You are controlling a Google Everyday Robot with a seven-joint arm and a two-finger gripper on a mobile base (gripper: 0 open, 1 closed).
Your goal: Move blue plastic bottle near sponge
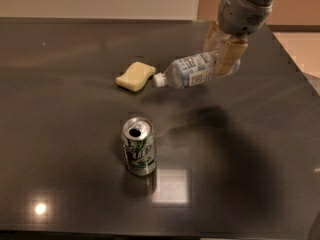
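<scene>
The blue plastic bottle [189, 71] is held on its side in the air, white cap pointing left, just right of the sponge [135, 76]. The sponge is pale yellow and wavy-edged and lies on the dark table [60, 149]. The cap is close to the sponge's right end; I cannot tell whether they touch. My gripper [223, 54] comes in from the upper right and is shut on the bottle's bottom end, its tan fingers [228, 57] on either side of it.
An open silver-green soda can [138, 146] stands upright in front of the sponge, toward the table's near side. The table's right edge runs diagonally at the far right, with light floor [305, 49] beyond it.
</scene>
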